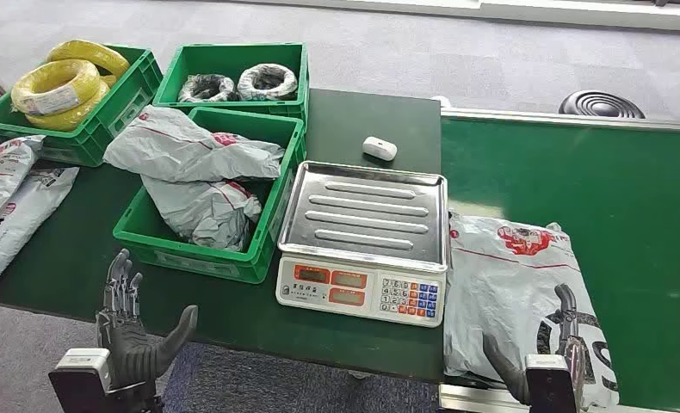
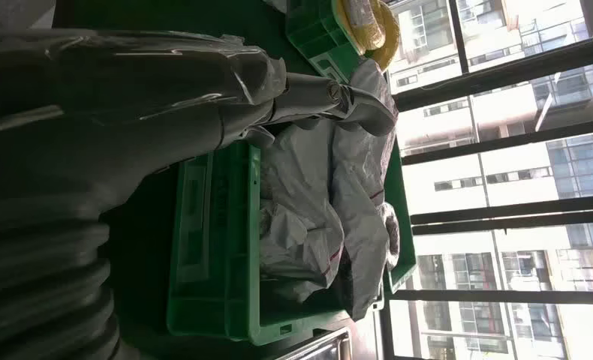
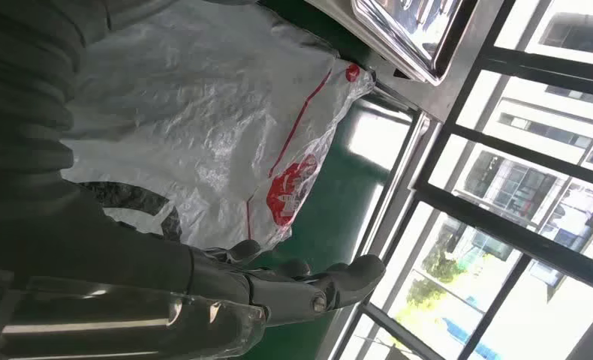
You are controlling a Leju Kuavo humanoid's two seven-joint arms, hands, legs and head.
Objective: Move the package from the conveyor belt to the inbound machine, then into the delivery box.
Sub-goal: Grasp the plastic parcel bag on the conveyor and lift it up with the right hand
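Note:
A grey plastic package (image 1: 517,297) with a red logo and black print lies on the green conveyor belt (image 1: 612,189), just right of the scale. My right hand (image 1: 547,353) rests over the package's near edge, fingers spread, not gripping; the package (image 3: 226,142) also fills the right wrist view beside the fingers (image 3: 308,285). The inbound machine is a weighing scale (image 1: 362,241) with a bare steel pan and a keypad. The delivery box, a green crate (image 1: 203,206), holds other grey packages. My left hand (image 1: 134,331) hovers open near the table's front edge, below that crate.
Two more green crates at the back hold yellow cable coils (image 1: 61,86) and wrapped black coils (image 1: 238,83). Loose grey packages (image 1: 9,202) lie at the table's left end. A small white device (image 1: 380,148) sits behind the scale.

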